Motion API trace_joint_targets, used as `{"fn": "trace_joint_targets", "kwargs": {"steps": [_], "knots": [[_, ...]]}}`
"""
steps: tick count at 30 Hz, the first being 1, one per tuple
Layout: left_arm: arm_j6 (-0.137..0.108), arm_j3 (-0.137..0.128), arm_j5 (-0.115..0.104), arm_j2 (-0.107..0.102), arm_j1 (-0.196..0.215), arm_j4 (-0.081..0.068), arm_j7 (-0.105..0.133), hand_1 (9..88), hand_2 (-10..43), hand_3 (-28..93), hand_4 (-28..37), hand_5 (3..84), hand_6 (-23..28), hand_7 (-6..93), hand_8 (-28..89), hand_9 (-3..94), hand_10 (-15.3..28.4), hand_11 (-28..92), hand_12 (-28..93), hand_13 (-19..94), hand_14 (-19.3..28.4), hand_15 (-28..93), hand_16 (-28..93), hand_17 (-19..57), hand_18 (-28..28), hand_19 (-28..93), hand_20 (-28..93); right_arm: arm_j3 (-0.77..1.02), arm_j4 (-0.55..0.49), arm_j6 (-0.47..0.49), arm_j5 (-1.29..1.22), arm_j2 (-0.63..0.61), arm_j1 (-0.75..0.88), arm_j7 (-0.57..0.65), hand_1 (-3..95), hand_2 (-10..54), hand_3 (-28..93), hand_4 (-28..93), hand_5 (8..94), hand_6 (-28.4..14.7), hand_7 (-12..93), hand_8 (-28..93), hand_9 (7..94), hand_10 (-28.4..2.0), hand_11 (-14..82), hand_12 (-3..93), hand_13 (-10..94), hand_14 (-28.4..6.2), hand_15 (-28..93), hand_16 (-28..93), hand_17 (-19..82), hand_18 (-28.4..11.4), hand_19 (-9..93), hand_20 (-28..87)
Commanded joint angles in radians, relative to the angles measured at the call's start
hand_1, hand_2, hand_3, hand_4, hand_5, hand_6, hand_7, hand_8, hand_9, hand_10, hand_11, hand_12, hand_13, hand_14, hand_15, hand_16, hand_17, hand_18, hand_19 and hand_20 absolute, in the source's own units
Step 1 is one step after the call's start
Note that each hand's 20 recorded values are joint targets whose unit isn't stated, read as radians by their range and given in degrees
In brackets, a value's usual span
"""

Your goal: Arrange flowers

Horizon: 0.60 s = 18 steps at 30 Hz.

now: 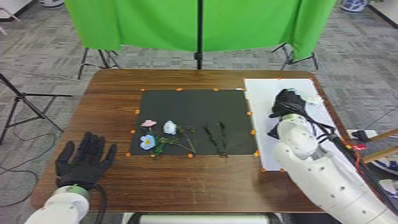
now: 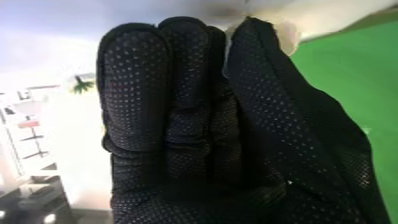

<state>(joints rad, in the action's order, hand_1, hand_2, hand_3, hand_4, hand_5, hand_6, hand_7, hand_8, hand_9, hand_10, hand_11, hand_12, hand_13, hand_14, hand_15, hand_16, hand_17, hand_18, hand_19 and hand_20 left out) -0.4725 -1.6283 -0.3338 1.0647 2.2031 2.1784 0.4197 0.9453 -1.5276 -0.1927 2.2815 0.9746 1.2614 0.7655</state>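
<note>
At lower left of the head view, over the tabletop [image 1: 178,192]: left hand [image 1: 80,162], open, fingers spread. At right, over the white sheet [image 1: 265,89]: right hand [image 1: 288,103], fingers straight, thumb close alongside; beside it, a pale flower [image 1: 314,100], grip on it impossible to tell. Left of center, on the black mat [image 1: 182,107]: pink flower [image 1: 148,123], white flower [image 1: 170,128], blue flower [image 1: 147,143]; farther right, green stems [image 1: 222,140].

Saw brown wooden table [image 1: 195,182]. On it, saw black rectangular mat [image 1: 182,106] laid flat near middle. Saw longer white sheet [image 1: 258,100] just beside mat, on right. Noted small orange marks [image 1: 179,89] spaced along edges of both.
</note>
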Motion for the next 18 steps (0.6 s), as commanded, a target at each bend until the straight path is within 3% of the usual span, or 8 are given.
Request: {"fn": "trace_joint_targets", "kwargs": {"steps": [1,4,8,12,18], "knots": [[0.001,0.0,0.006,-0.003,0.025,-0.007,-0.003,28.0,18.4,76,-28.3,49.7,6.3,37.8,-17,47.2,15.1,41,15,34,15.3,59,-6,-3.3,15.6,45,23,-0.015,-0.098,-0.15,0.049,-0.027,-0.025,-0.055,66.5,-9.5,66,-28,68.0,-1.9,40,11,77.9,-10.7,19.8,50.7,78,-2.9,39,42,63,-5.5,77,4],[0.002,0.006,0.008,0.0,0.014,-0.009,-0.011,28.0,18.3,76,-28.3,49.7,6.2,37.9,-17,47.1,15.1,41,15,34,15.3,59,-6,-3.3,15.6,45,23,-0.041,-0.127,-0.199,0.045,-0.009,-0.05,-0.1,66.4,-9.5,66,-28,67.8,-1.9,41,11,77.9,-10.7,20.4,50.9,78,-3.1,39,42,63,-5.4,77,4],[-0.001,0.014,0.007,-0.001,0.008,-0.011,-0.011,28.0,18.4,76,-28.3,49.7,6.2,37.9,-17,47.2,15.1,41,15,34,15.3,59,-6,-3.3,15.6,45,23,-0.077,-0.184,-0.128,0.022,0.025,-0.07,-0.163,66.0,-9.5,67,-28,67.4,-1.8,42,11,77.7,-10.7,20.7,51.0,77,-3.1,40,42,63,-5.2,77,5],[-0.011,0.014,0.003,-0.006,0.009,-0.01,-0.006,28.0,18.4,76,-28.3,49.6,6.2,37.9,-17,47.2,15.1,41,15,34,15.3,59,-6,-3.4,15.6,45,23,-0.157,-0.174,-0.089,0.025,0.112,-0.118,-0.206,65.6,-9.5,67,-28,67.2,-1.8,42,11,77.6,-10.8,20.9,50.9,77,-3.2,40,42,63,-5.3,78,5],[-0.018,0.038,0.008,-0.007,-0.023,-0.022,-0.024,28.0,18.4,76,-28.3,49.6,6.2,37.9,-17,47.2,15.2,41,15,34,15.3,59,-6,-3.3,15.6,45,23,-0.237,-0.151,-0.019,0.058,0.216,-0.145,-0.254,65.2,-9.5,68,-28,67.4,-1.6,42,11,77.8,-10.8,21.2,50.6,77,-3.7,41,41,62,-6.2,80,5]]}}
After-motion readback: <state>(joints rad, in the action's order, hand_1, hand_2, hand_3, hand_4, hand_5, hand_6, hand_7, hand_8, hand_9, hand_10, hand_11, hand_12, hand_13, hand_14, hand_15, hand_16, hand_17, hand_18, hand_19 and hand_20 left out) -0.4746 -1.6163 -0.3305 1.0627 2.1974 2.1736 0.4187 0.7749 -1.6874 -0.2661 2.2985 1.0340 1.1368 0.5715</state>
